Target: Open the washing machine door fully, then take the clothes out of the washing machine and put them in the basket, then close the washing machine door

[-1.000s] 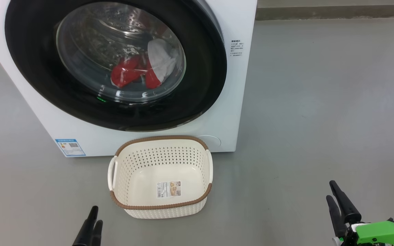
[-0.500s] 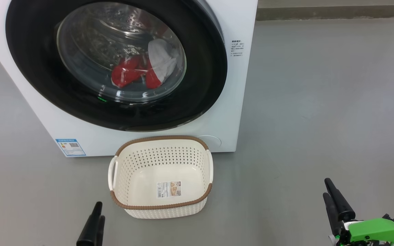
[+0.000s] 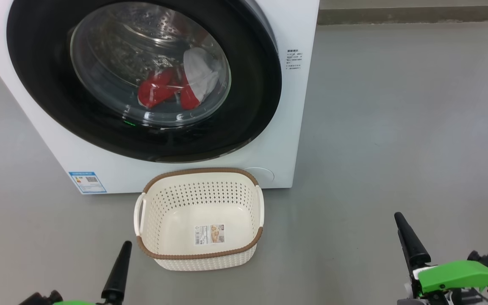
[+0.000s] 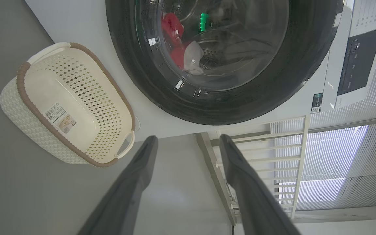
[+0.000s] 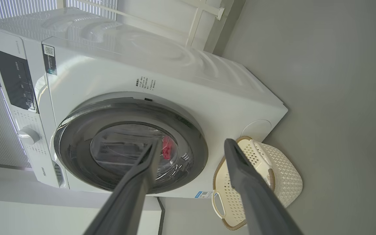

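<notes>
Our left jaws and right jaws, both wide apart and empty, have crept forward this past second; ahead of them the washing machine door (image 3: 254, 97) stays shut over the red-and-white clothes (image 3: 155, 93); the empty basket (image 3: 201, 170) sits between them, so opening comes first.

Glossy black rim and clear glass on the washing machine door (image 3: 112, 63); soft cloth clothes (image 3: 159, 91) behind it. The washing machine (image 3: 295, 127) is smooth white, the basket (image 3: 201, 260) matt perforated plastic, its label (image 3: 210, 234) paper.
</notes>
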